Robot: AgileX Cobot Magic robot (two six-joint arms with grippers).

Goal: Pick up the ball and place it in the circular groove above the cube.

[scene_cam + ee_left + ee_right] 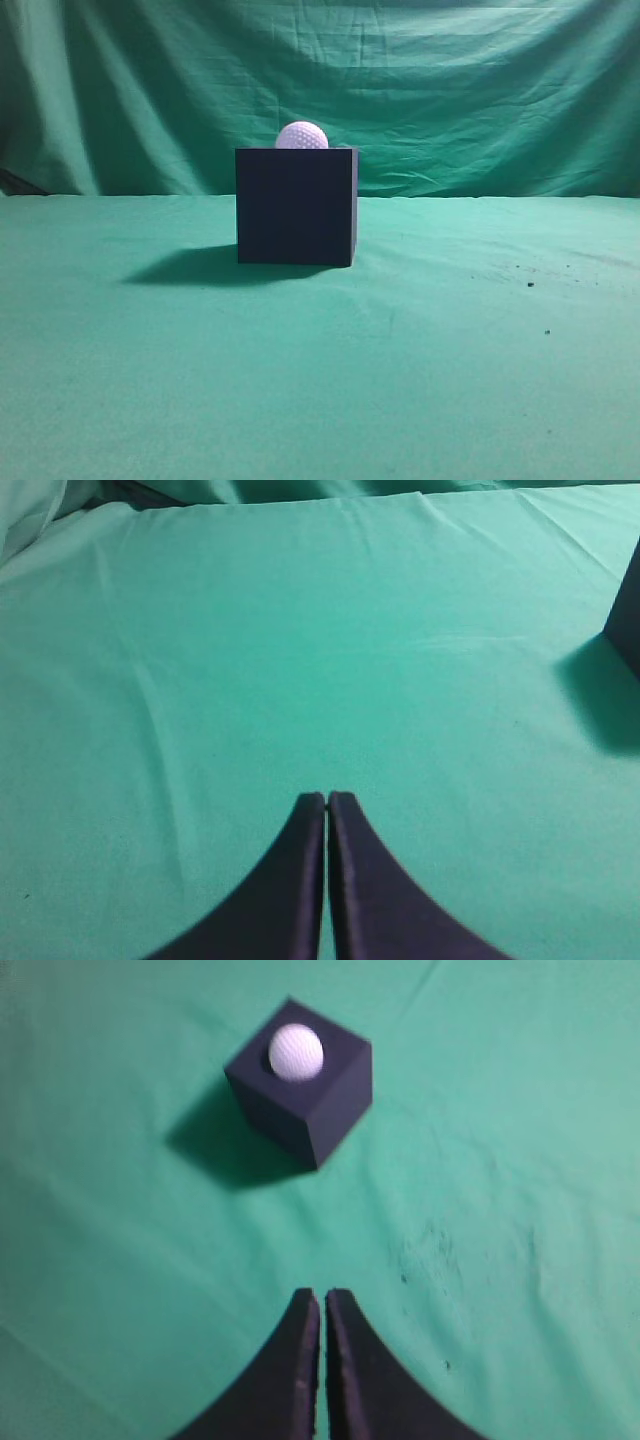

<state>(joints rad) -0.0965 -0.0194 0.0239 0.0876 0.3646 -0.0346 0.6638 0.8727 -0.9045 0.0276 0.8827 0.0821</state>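
Both sets of jaws are pressed together, holding nothing: the left gripper hangs over bare green cloth, the right gripper well short of the cube. Only the right wrist view shows the ball from above, seated on the cube's top. The exterior view shows neither arm, only the ball atop the cube.
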